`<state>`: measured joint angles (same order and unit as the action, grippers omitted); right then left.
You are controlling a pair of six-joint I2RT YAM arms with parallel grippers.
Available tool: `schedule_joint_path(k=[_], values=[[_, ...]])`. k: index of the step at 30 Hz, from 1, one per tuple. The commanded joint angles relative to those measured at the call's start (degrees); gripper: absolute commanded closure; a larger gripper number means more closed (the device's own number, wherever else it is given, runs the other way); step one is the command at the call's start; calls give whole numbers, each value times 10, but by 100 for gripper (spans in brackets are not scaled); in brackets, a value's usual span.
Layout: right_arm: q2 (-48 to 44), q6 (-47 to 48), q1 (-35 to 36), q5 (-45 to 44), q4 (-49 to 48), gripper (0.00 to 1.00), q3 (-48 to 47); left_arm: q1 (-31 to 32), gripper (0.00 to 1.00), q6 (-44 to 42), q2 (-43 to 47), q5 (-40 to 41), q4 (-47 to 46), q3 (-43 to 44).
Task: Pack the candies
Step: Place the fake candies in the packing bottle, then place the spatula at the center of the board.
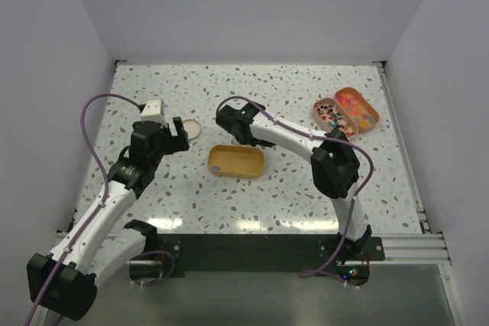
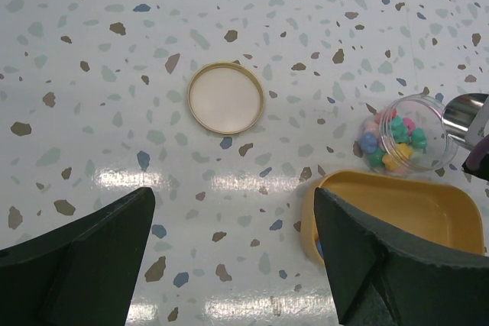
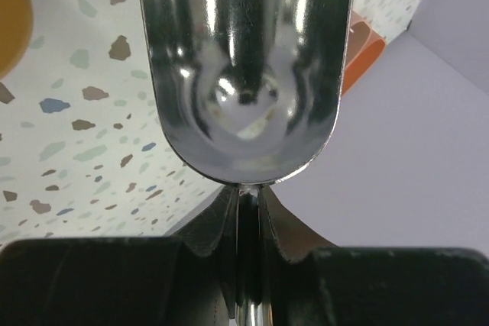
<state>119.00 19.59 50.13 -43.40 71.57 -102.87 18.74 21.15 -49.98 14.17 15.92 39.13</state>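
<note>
The left gripper (image 2: pixel 233 198) hangs with fingers spread wide, and the round lid (image 2: pixel 226 98) lies up at centre frame. The right gripper (image 3: pixel 246 211) pinches the metal scoop (image 3: pixel 244 74) by its handle. At mid-right the candies (image 2: pixel 393 143) sit in a small clear jar (image 2: pixel 437 131), just above the rim of the yellow box (image 2: pixel 405 211).

- Our left arm (image 1: pixel 107 208) and right arm (image 1: pixel 286 133): white links, black joints.
- A purple cable (image 1: pixel 113 95) trails along each.
- Our left gripper (image 2: pixel 233 196) has matte black fingers (image 2: pixel 84 265).

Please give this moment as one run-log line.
left gripper: open, empty | right gripper: shut on scoop | scoop: looks empty | candies: some in clear jar
</note>
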Motion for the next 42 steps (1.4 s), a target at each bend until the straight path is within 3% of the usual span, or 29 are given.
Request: schedule_joint_path(k=[1,6,11,15,25,33,36,42], values=[[-6,4,5,-71,14,100,-16,-5,10,-16,8,3,-27,1],[-33,-34,1,-60,14,100,-13,-9,10,-16,6,2,-27,1],[-111,-127,-38,69,-14,100,32,-13,10,-15,1,1,-27,1],[-192,-191,-73,178,-72,100,162,-18,10,-15,0,-3,-28,1],[-352,-358,-80,332,-244,100,443,-31,10,-11,-19,-20,-33,2],[-425,-383,-78,479,-320,100,593,-42,10,-9,-26,-27,-34,3],[-425,-388,-63,503,-320,96,616,-49,10,-8,-29,-32,-35,4],[-414,-389,-29,482,-309,64,601,-53,10,-8,-32,-36,-34,3]])
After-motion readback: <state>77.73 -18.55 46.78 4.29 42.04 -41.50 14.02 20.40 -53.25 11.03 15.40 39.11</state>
